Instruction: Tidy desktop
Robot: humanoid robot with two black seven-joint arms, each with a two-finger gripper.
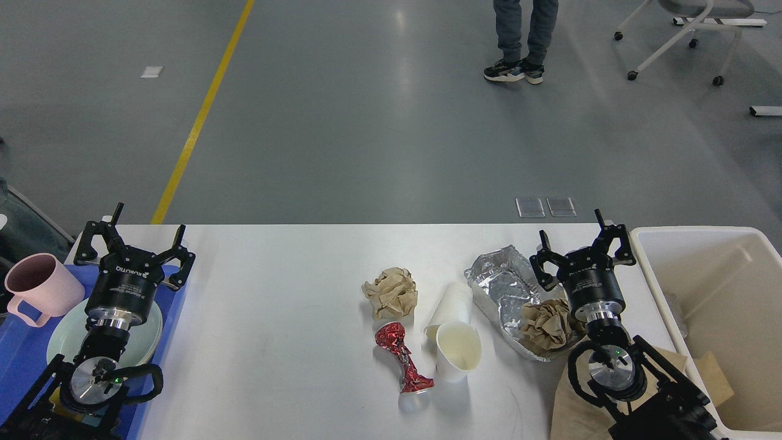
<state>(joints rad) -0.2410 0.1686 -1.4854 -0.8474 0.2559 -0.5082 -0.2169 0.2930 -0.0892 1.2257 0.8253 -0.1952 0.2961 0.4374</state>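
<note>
The desktop point(293, 318) runs long side left to right

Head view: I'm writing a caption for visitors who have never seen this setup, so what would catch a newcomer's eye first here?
Likely the litter in the middle of the white desktop: a crushed red can, two paper cups, a brown paper ball and a crumpled foil tray holding another wad. Next, the two open black grippers, left over a blue tray with a pink mug, right beside a cream bin.
</note>
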